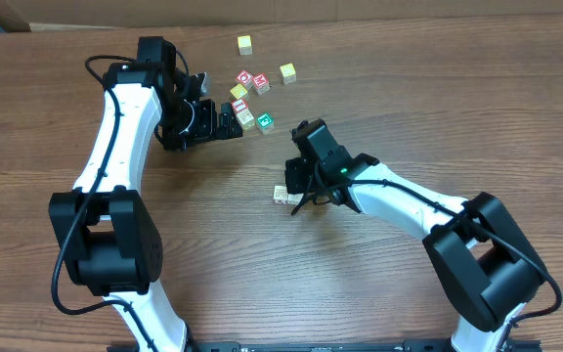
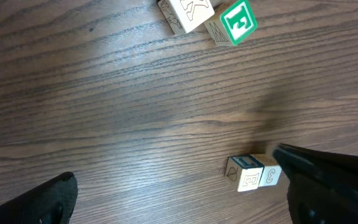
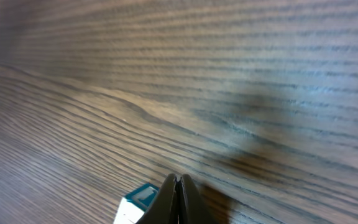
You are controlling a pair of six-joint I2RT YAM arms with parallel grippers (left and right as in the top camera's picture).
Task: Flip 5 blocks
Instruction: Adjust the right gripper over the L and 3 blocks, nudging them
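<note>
Two pale blocks (image 1: 281, 195) sit side by side at mid-table; the left wrist view shows them as an "E" cube with a teal top (image 2: 243, 173) and a "3" cube (image 2: 270, 175). My right gripper (image 1: 297, 198) is shut with nothing in it, its tips (image 3: 179, 182) right beside the teal-topped block (image 3: 137, 204). A green-faced block (image 1: 265, 123) (image 2: 231, 22), a pale block (image 1: 247, 117) (image 2: 188, 12) and a red-and-white block (image 1: 241, 106) lie just right of my left gripper (image 1: 231, 125) (image 2: 176, 186), which is open and empty above bare wood.
Behind the cluster lie two red-faced cubes (image 1: 245, 78) (image 1: 262, 85) and three yellow cubes (image 1: 245, 44) (image 1: 287, 72) (image 1: 238, 92). The far table edge (image 1: 291, 22) runs along the top. Both arms reach toward the table's middle.
</note>
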